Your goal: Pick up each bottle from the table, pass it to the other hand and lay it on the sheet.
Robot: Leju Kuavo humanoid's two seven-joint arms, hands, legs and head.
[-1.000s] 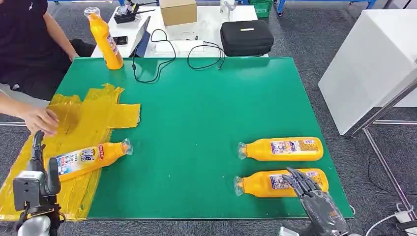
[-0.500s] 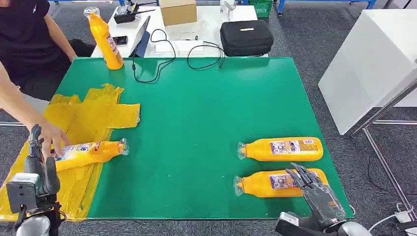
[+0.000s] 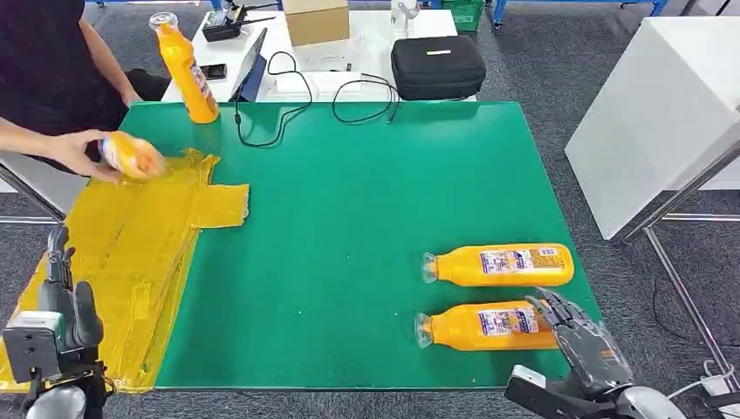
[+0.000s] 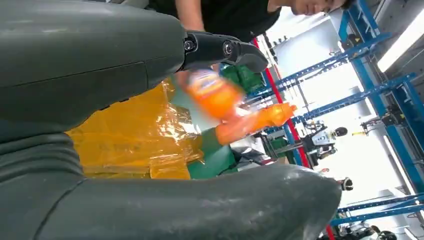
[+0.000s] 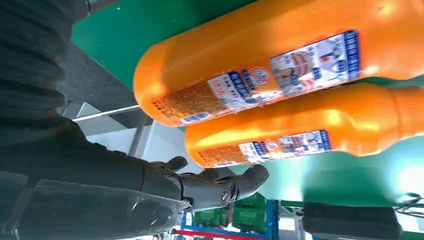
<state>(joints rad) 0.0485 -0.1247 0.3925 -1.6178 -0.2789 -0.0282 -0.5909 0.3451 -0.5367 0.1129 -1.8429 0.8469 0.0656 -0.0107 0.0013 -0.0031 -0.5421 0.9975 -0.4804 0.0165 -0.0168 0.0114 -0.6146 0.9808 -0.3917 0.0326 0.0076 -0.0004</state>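
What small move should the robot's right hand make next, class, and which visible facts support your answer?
Probably close the right hand around the base of the nearer lying bottle. Its fingers are spread right at that bottle's end, holding nothing. The left hand waits open beside the yellow sheet, ready for the handover.

Green table (image 3: 349,201), yellow sheet (image 3: 131,236) at left, two lying bottles (image 3: 502,264) (image 3: 484,325), upright bottle (image 3: 186,65), black cable (image 3: 288,113)
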